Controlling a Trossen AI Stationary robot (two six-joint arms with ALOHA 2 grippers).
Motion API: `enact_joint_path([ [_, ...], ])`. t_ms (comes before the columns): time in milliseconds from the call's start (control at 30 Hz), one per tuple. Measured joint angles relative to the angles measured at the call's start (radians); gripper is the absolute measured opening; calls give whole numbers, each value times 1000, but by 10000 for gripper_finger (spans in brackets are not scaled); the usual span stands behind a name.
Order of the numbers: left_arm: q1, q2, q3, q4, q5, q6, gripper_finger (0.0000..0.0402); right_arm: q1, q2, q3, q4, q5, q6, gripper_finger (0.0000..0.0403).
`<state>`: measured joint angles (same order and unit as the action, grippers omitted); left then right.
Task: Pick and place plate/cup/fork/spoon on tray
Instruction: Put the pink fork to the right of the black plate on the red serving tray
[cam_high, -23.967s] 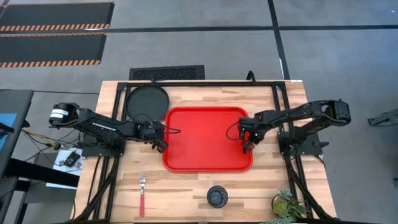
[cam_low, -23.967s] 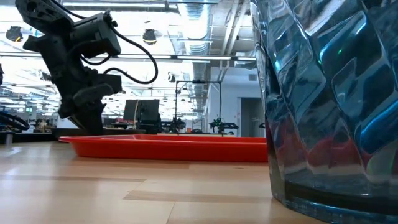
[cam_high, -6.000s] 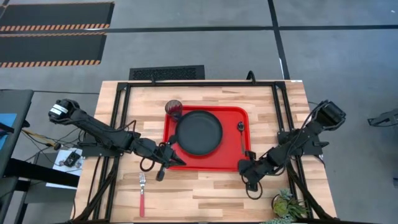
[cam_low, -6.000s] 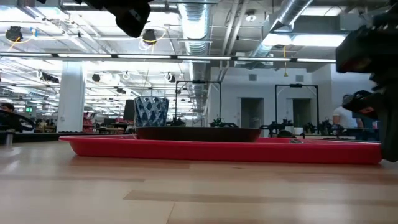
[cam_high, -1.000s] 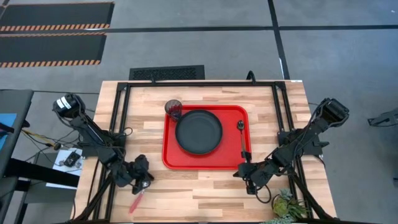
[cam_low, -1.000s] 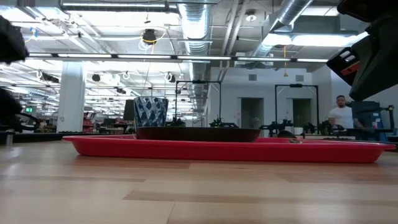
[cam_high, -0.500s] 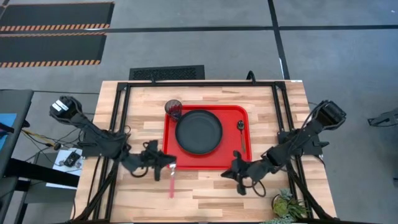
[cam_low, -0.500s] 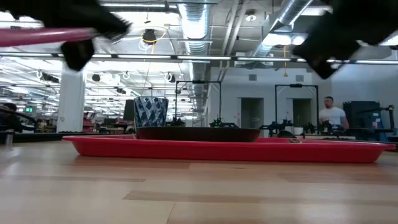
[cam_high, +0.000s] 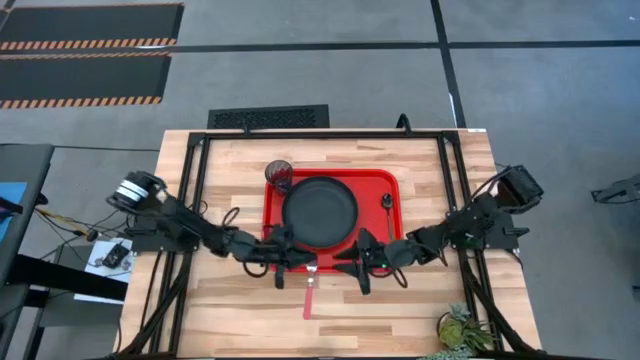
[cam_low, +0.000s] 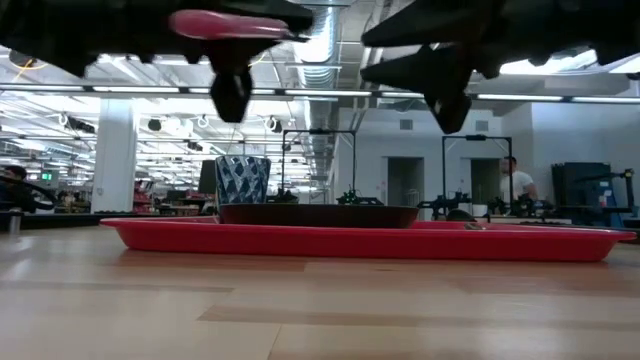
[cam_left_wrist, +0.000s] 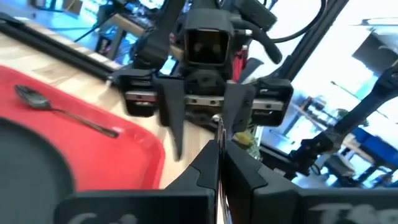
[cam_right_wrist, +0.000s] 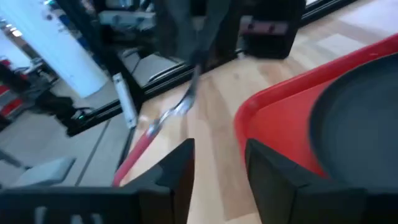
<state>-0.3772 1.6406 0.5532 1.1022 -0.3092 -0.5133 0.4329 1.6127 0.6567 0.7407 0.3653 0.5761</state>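
1. While both arms reach in over the near edge of the red tray (cam_high: 272, 240), their grippers face each other above it.
2. Left gripper (cam_high: 298, 262): its fingers are clenched on the fork (cam_high: 309, 292), gripping it by the metal end; the red-pink handle points toward the near edge of the table.
3. Seen from the low view, the fork (cam_low: 228, 24) hangs high in the air, clear of the tabletop, with the handle roughly level.
4. Right gripper (cam_high: 348, 264): its fingers are spread wide and grasp nothing; it sits just right of the fork, close to the left gripper but apart from it.
5. From the right wrist view, the fork (cam_right_wrist: 149, 134) lies ahead of the parted fingers (cam_right_wrist: 180, 171), tines toward the far arm and handle nearer the camera.
6. From the left wrist view, the closed fingers (cam_left_wrist: 208, 168) press together with a thin metal strip between them, and the right gripper (cam_left_wrist: 202, 118) faces them with its two fingers apart.
7. On the tray, the black plate (cam_high: 320, 212) sits roughly in the middle.
8. At the tray's far left corner stands the cup (cam_high: 279, 175), upright and just beside the plate.
9. Along the tray's right side lies the dark spoon (cam_high: 388, 215), bowl toward the far edge, right of the plate and apart from it.
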Motion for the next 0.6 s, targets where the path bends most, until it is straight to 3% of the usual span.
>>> enact_joint_path([
  [200, 19, 113, 57, 134, 36, 44, 0, -35, 0, 0, 43, -19, 2, 174],
  [600, 44, 128, 130, 69, 10, 71, 0, -38, 0, 0, 122, -52, -25, 157],
])
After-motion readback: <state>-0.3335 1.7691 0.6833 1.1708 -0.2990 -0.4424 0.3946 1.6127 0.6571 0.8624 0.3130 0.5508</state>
